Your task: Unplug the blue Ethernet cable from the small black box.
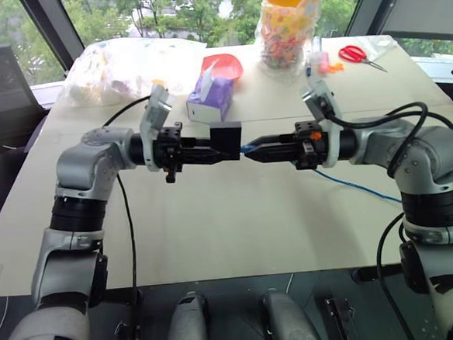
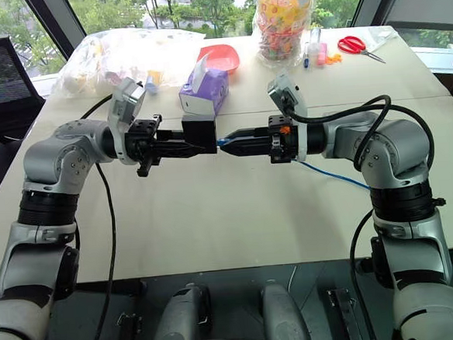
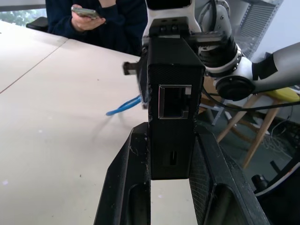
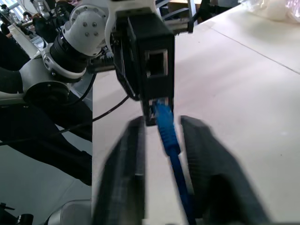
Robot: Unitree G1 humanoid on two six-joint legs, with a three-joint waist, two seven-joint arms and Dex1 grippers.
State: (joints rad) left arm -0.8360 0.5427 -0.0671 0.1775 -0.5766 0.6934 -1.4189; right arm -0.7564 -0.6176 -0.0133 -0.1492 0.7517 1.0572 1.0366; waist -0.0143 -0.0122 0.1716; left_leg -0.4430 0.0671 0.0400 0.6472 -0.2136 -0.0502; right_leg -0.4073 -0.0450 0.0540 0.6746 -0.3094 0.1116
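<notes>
Left hand (image 1: 223,150) is clamped on the small black box (image 1: 227,141), holding it up above the counter (image 1: 237,216), between the two arms. In the left wrist view both fingers (image 3: 133,187) press the box's side walls, and an empty port faces the camera.

Right hand (image 1: 250,149) points at the box from the opposite side, fingertips just beside it. The blue Ethernet cable (image 4: 168,136) runs between the right fingers (image 4: 206,159), plug end at the box's lower port, still seated or touching it. Fingers look narrowed around the cable in the head views, but the wrist view shows gaps on both sides; can't tell if they actually grip it.

Cable slack trails down behind the right arm across the counter. Purple-and-white tissue box (image 1: 210,96) sits just behind the black box, red scissors (image 1: 358,55) at the far right.
</notes>
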